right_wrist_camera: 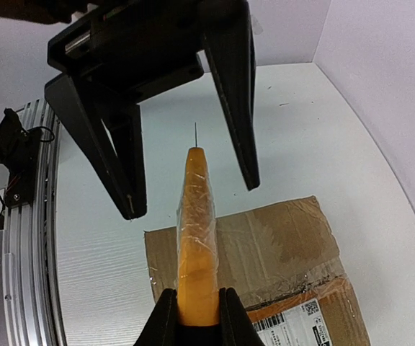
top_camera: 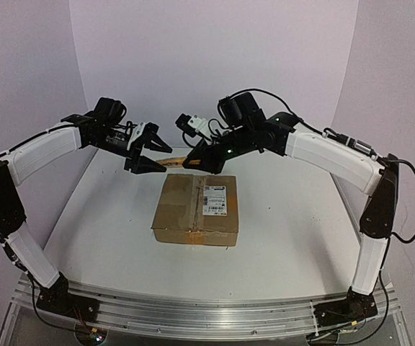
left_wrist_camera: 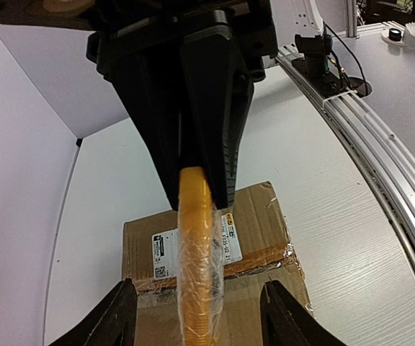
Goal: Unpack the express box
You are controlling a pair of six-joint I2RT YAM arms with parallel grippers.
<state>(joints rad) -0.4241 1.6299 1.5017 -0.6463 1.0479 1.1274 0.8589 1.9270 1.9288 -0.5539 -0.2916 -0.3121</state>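
Observation:
The express box (top_camera: 197, 209) is a flat brown carton with a white label and a taped seam, lying on the table below both grippers. My right gripper (top_camera: 193, 160) is shut on the back end of an orange-yellow utility knife (right_wrist_camera: 197, 216) wrapped in clear film. It holds the knife in the air over the box (right_wrist_camera: 279, 245), with a thin blade tip showing at the front. My left gripper (top_camera: 152, 164) faces it, open. Its two fingers (right_wrist_camera: 240, 108) straddle the knife's front end (left_wrist_camera: 197, 245) without touching it. The box's label and seam (left_wrist_camera: 265, 216) lie below.
Aluminium rails (top_camera: 193, 313) carrying the arm bases run along the near table edge. White walls (top_camera: 215, 58) close in the back and sides. A cable (top_camera: 409, 209) hangs beside the right arm.

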